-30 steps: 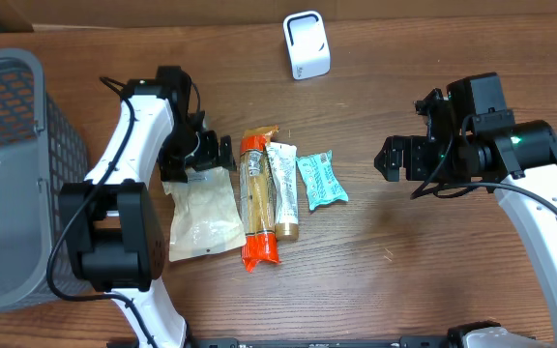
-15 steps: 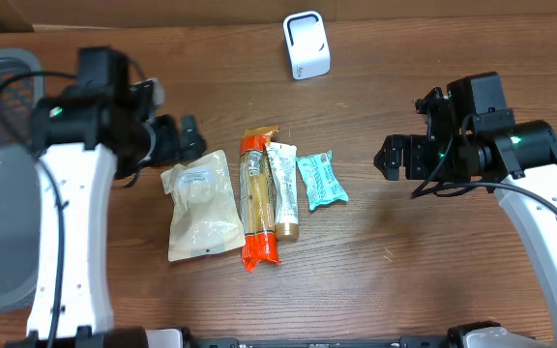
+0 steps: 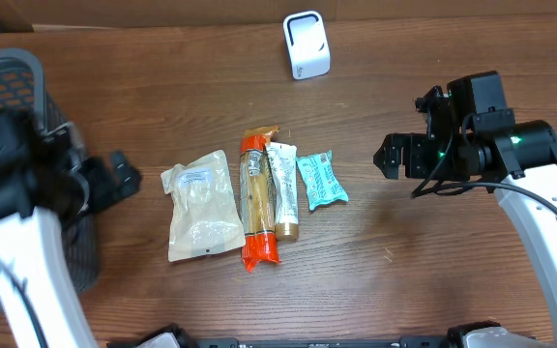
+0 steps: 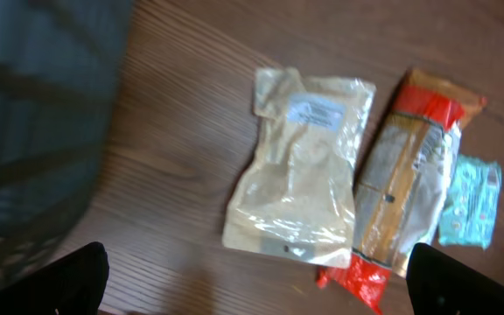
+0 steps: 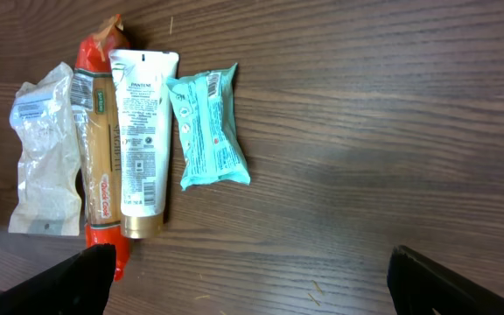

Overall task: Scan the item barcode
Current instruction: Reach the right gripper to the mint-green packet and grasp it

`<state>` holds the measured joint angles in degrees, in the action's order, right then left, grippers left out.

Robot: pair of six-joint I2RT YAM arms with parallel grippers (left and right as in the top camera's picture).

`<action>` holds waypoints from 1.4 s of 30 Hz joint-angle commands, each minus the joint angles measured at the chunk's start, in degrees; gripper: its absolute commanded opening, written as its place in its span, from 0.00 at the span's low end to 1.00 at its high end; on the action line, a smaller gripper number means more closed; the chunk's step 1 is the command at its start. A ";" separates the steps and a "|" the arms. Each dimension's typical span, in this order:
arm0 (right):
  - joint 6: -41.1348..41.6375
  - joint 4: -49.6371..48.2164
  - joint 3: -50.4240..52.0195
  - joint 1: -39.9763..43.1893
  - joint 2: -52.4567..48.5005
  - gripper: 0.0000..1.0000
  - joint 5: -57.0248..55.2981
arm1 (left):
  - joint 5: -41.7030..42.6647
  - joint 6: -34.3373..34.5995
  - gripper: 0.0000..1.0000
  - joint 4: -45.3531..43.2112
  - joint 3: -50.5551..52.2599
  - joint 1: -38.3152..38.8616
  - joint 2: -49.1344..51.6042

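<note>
You're at the pick stage, by my read: nothing is grasped and no barcode has been presented yet. The grey basket [image 3: 13, 60] takes the left edge of the overhead frame. The left gripper [image 3: 116, 178] hangs just right of it, blurred, w/ jaws spread wide and empty. The right gripper [image 3: 391, 158] sits mid-right, also wide apart and holding nothing. The goods lie flat in a row at mid-frame, side by side. From the left: a clear beige pouch [image 3: 202, 205] w/ a white label up top, print too small to read. Next is a long red-ended pasta pack [image 3: 257, 201]; the side lettering looks like "SPAGHETTI", not 100% sure. Then a white tube [image 3: 283, 188] that reads "PANTENE" w/ fine print below, then a small teal packet [image 3: 320, 180] w/ unreadable text. The white scanner [image 3: 307, 45] stands at upper centre, well apart from the row. I can't tell which item is meant, and I can't pick out a barcode on any of them. The next move calls for dropping onto one item, pinching an edge since they lie flat, then lifting it and turning its code toward the scanner.
</note>
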<state>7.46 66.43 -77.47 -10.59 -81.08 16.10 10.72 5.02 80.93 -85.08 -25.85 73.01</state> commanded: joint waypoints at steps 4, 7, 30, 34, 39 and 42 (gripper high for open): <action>-0.42 -0.87 -1.25 -0.28 -0.07 1.00 0.07 | -3.08 -10.14 1.00 -0.20 0.96 -8.26 -6.03; -0.42 -0.76 -1.25 -0.28 -0.07 1.00 0.04 | -3.45 -10.16 1.00 -2.08 2.84 -9.66 -5.79; -0.42 -0.20 0.63 -0.28 -0.17 1.00 0.17 | 12.98 -18.21 1.00 -14.86 12.17 -8.87 -4.24; -0.44 -2.08 0.63 -0.35 -0.17 1.00 4.13 | 12.61 -19.19 0.99 -15.23 12.17 -2.43 -4.20; -0.46 -4.90 0.63 -1.25 -1.70 1.00 4.98 | 11.17 -19.21 1.00 -16.04 12.17 3.28 -3.82; -5.18 -5.57 0.63 -2.12 -4.66 1.00 8.72 | 11.19 -19.19 0.99 -16.59 12.17 3.93 -3.54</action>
<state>6.24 61.32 -77.14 -11.62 -83.00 20.75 20.86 -12.60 64.73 -73.06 -22.41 69.04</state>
